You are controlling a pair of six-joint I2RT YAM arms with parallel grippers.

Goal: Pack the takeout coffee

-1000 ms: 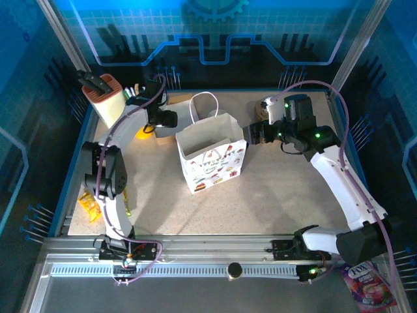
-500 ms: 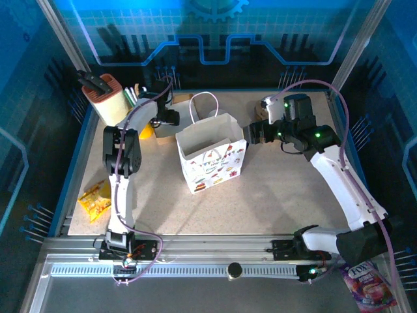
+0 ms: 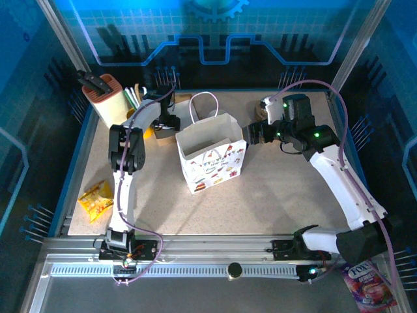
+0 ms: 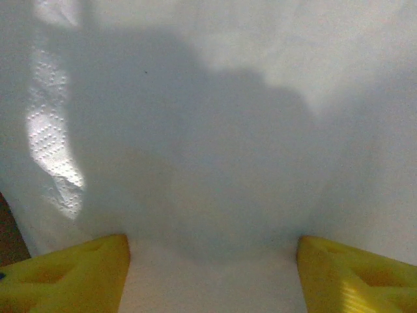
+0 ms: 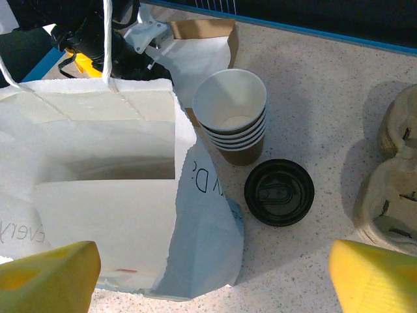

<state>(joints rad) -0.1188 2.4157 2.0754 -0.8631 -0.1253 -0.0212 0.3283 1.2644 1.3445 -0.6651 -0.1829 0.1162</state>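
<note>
A stack of tan-brown paper cups (image 5: 232,117) with white insides stands lidless on the table beside the white paper bag (image 5: 98,195). One round black lid (image 5: 279,192) lies flat on the table just right of the stack. My right gripper (image 5: 208,280) hovers above the bag's right edge, open wide, with nothing between its yellow fingertips (image 5: 374,277). In the top view it (image 3: 251,134) sits at the bag's (image 3: 212,156) right rim. My left gripper (image 4: 212,274) is open, pressed close to white embossed paper (image 4: 52,137); it (image 3: 168,122) reaches behind the bag.
A beige moulded-pulp carrier (image 5: 394,176) lies at the right. A brown box with white napkins (image 5: 195,45) sits behind the bag. A knife block (image 3: 104,98) stands at the back left. A yellow snack packet (image 3: 96,195) lies at the left.
The left arm's elbow has come down, toward the right and the back, uncovering the yellow snack packet; its gripper stays behind the bag. The right arm has not moved.
</note>
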